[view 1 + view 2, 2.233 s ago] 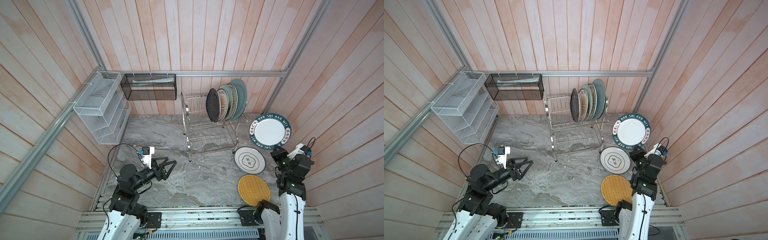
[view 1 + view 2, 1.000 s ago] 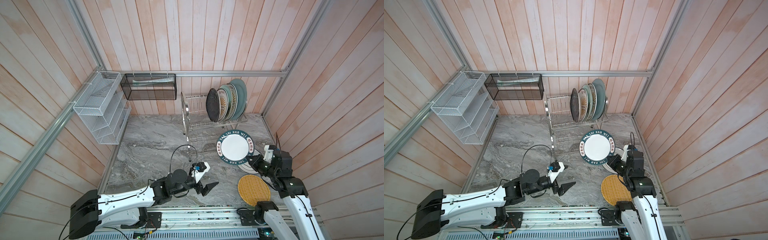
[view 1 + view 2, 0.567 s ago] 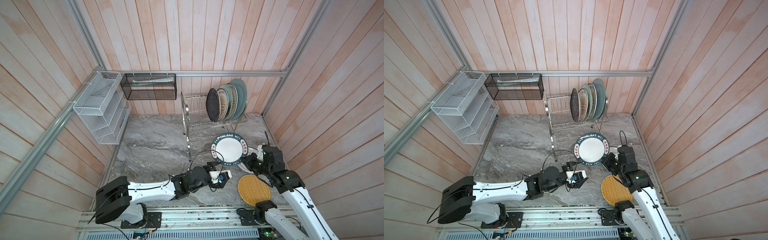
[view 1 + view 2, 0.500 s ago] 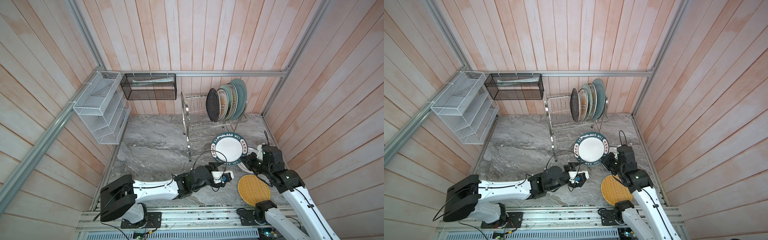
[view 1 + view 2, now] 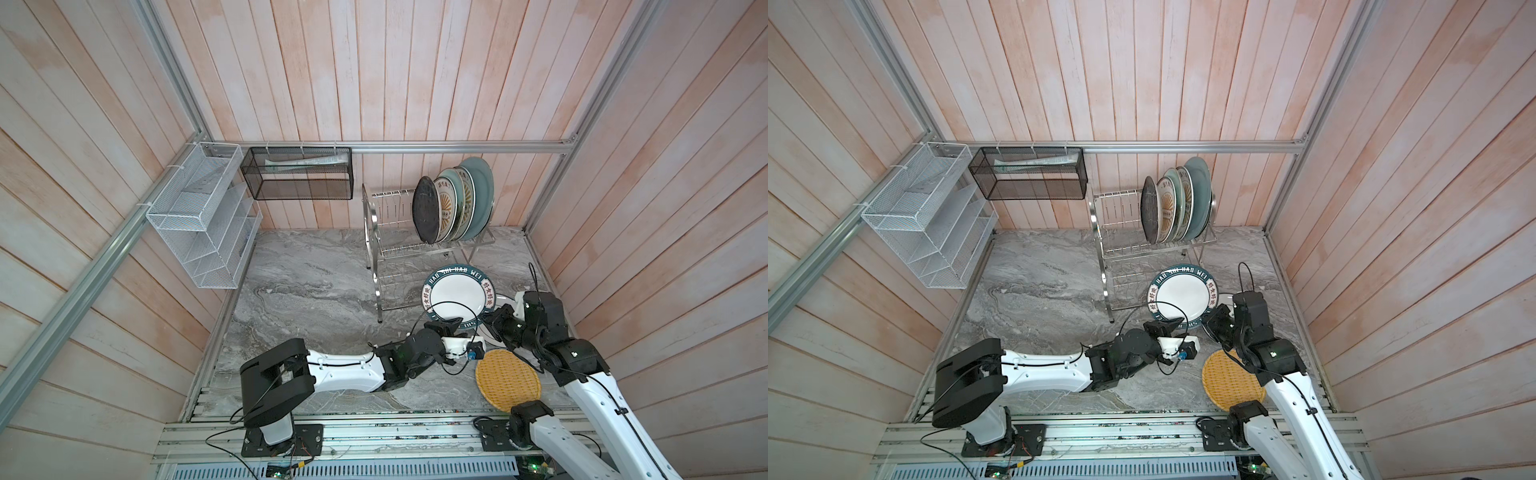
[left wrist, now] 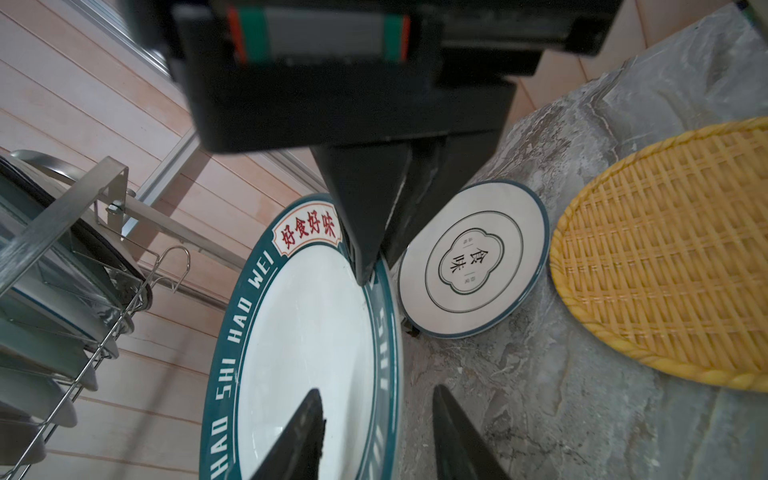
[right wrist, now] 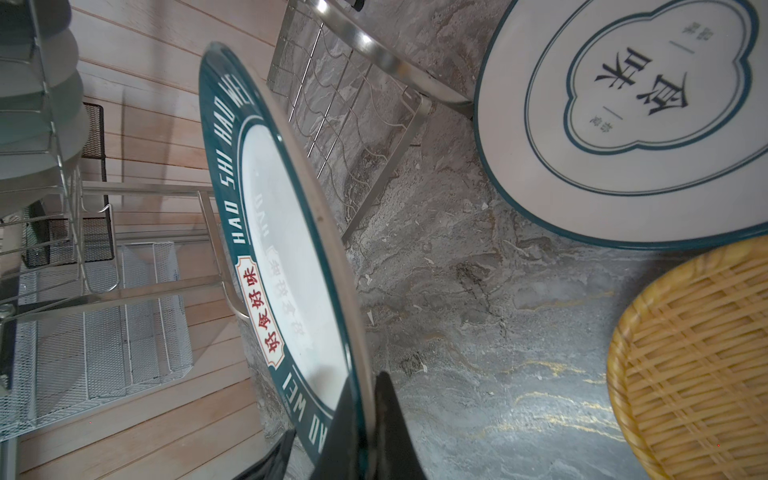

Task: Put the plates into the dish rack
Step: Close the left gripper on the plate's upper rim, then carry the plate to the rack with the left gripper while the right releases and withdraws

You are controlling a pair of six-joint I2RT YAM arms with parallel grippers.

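A white lettered plate point(image 5: 457, 293) with a teal rim hangs tilted in front of the dish rack point(image 5: 399, 249). My right gripper point(image 7: 365, 395) is shut on its lower rim. My left gripper point(image 6: 376, 390) straddles the same rim from the other side, one finger over the white face point(image 6: 303, 332) and one behind it, with gaps still showing. Several plates point(image 5: 453, 208) stand in the rack's upper tier. A second lettered plate point(image 6: 473, 262) and the yellow woven plate point(image 5: 508, 378) lie flat on the marble.
A white mesh organiser point(image 5: 203, 216) hangs on the left wall and a black mesh basket point(image 5: 297, 178) on the back wall. My left arm point(image 5: 345, 370) stretches low across the front of the table. The right wall stands close behind the right arm point(image 5: 582, 361).
The right gripper carried the lettered plate left to the front of the rack. The left arm swung across to it, and its jaws have narrowed around the rim.
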